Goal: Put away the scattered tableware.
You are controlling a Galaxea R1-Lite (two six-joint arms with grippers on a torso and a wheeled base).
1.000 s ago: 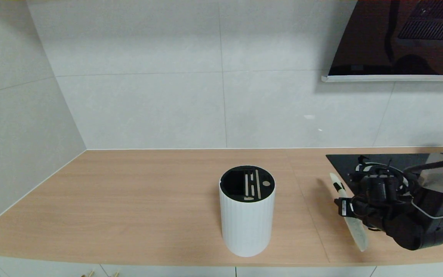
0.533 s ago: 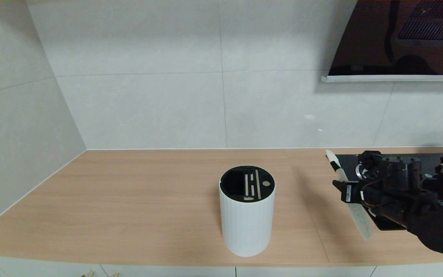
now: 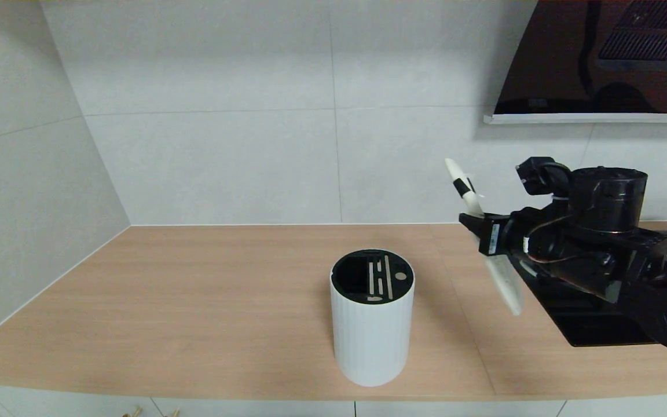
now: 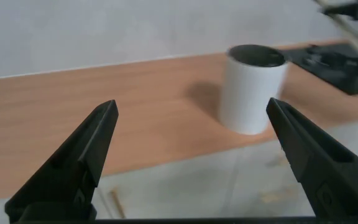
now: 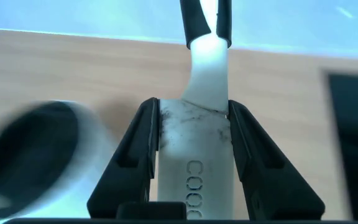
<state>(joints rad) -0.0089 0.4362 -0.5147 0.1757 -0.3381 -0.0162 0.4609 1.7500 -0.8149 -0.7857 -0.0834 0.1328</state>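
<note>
Right claw (image 5: 193,158) clamps white knife (image 3: 502,277), black-banded handle up; left claw (image 4: 190,111) wide, empty.

My head camera looks forward and down over the counter (image 3: 194,301) to the wall (image 3: 223,162). My left wrist camera faces the white holder (image 4: 252,93) from off the counter's front edge; my right one sits close on the knife (image 5: 197,180). All three share the holder.

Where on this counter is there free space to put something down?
The counter is bare from the left wall to the white holder, and behind the holder to the back wall. Crowded: right of the holder, where the right gripper holds the knife by the cooktop.
</note>
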